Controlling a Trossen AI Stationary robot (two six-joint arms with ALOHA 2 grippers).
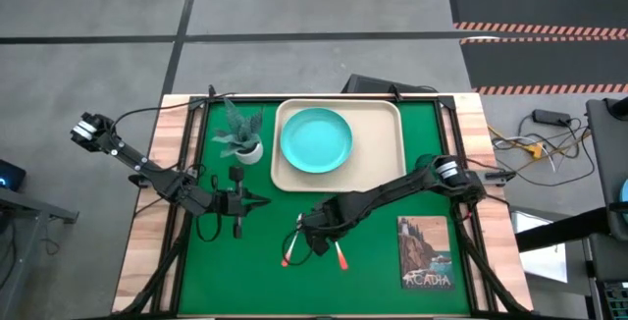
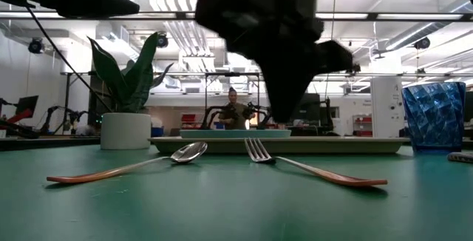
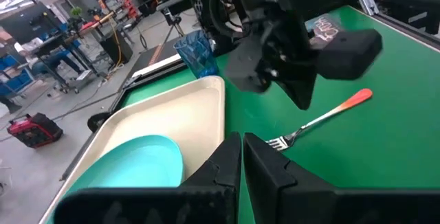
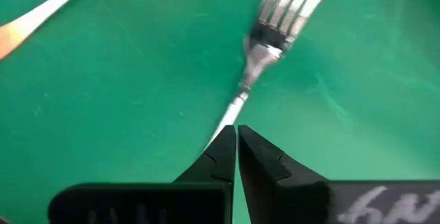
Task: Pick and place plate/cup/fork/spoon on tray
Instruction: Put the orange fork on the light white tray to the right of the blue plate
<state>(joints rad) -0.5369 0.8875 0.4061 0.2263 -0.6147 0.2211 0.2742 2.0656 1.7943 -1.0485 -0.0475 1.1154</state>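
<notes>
The turquoise plate lies on the beige tray at the table's far middle. The fork and the spoon lie flat on the green mat, heads toward the tray and orange-red handles splayed apart; both show in the low view, the fork and the spoon. The blue cup stands on the mat to the right of the tray. My right gripper is shut and hovers just above the fork's neck. My left gripper is shut, left of the cutlery.
A white-potted green plant stands left of the tray. A picture book lies at the near right. Free green mat lies along the near edge. A person shows in the room behind the table.
</notes>
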